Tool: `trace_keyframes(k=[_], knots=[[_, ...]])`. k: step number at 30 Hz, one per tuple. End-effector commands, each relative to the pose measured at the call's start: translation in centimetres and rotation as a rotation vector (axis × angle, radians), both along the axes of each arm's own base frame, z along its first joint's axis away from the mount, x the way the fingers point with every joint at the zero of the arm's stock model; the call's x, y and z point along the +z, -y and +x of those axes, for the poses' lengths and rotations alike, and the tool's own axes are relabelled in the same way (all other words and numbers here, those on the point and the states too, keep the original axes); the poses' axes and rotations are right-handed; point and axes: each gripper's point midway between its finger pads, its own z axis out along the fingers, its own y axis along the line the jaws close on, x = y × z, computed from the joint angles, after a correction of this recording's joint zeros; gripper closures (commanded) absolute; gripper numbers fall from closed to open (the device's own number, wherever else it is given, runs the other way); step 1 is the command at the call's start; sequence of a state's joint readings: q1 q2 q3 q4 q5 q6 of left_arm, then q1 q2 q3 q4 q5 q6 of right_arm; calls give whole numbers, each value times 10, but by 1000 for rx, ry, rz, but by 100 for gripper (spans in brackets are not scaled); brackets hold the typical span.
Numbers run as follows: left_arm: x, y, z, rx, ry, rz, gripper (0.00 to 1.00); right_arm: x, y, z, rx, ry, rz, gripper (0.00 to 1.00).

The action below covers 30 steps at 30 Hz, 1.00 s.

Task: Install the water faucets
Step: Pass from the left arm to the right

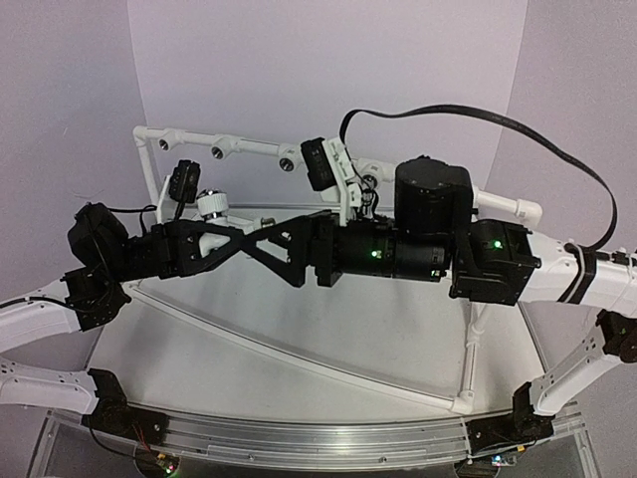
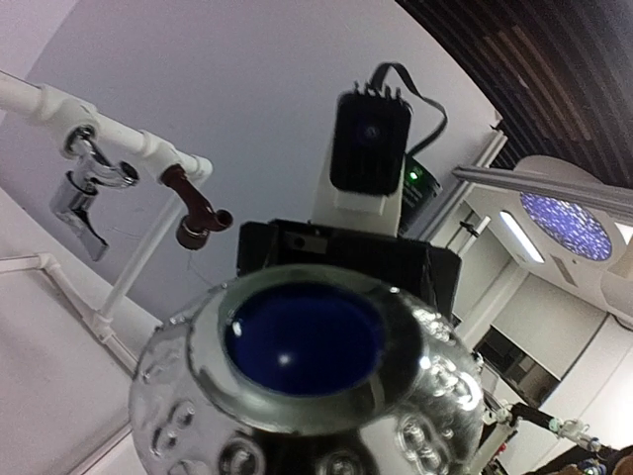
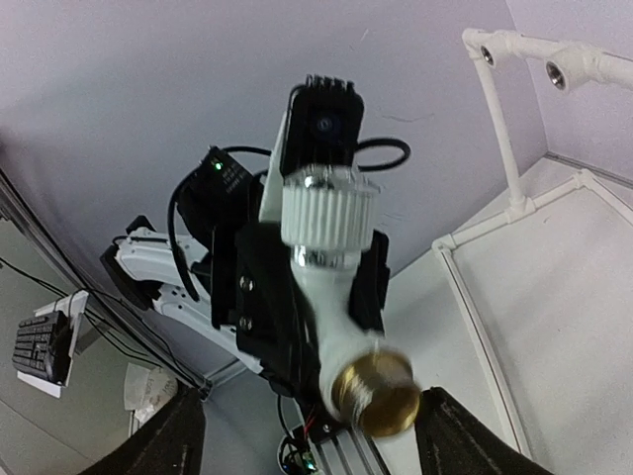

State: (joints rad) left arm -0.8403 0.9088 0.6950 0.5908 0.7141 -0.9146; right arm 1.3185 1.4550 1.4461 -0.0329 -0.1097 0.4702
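Currently left claw (image 3: 318,297) looks clamped on faucet (image 3: 341,346) mid-air over table (image 1: 299,334), brass thread facing right claw (image 3: 316,440), which is spread wide; if left releases b4 right bites, or right grabs the thread, faucet drops or won't seat in socket (image 3: 557,74).

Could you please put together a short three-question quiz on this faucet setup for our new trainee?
1. True or false: the silver faucet and the dark red-brown faucet are already mounted on the pipe frame.
2. Fill in: the right gripper is ___ (open or shut).
3. The white faucet is held by: A) the left gripper; B) the right gripper; C) nothing, it lies on the table.
Key: 1 true; 2 open; 3 A.
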Motion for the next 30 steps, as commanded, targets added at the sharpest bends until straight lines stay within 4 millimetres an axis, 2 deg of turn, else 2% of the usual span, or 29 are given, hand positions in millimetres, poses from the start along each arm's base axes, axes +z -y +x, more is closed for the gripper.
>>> trace_keyframes(k=[1, 5, 10, 13, 16, 17, 19, 21, 22, 23, 30], knots=[[37, 3, -30, -97, 132, -90, 100, 37, -7, -2, 32, 2, 121, 36], [40, 3, -32, -88, 141, -102, 100, 35, -5, -5, 58, -8, 144, 58], [41, 2, -31, -80, 135, -107, 100, 40, -6, -15, 123, -21, 194, 79], [43, 2, -29, -68, 131, -112, 100, 40, -10, -17, 141, -28, 213, 79], [47, 0, -29, -62, 134, -121, 96, 40, -10, -16, 132, -5, 218, 100], [48, -1, -29, -57, 129, -125, 83, 41, -7, -14, 120, 2, 226, 100], [48, -4, -27, -38, 110, -134, 49, 44, -2, -12, 98, 31, 242, 100], [47, -8, -26, -24, 82, -142, 8, 46, 5, -8, 65, 70, 243, 100], [48, -11, -26, -17, 66, -149, 1, 47, 9, -5, 47, 90, 242, 100], [49, -14, -26, -9, 54, -158, 1, 47, 12, -2, 29, 99, 241, 100], [38, -19, -15, 54, -36, -135, 3, 58, 33, 4, 3, 71, 275, 100]])
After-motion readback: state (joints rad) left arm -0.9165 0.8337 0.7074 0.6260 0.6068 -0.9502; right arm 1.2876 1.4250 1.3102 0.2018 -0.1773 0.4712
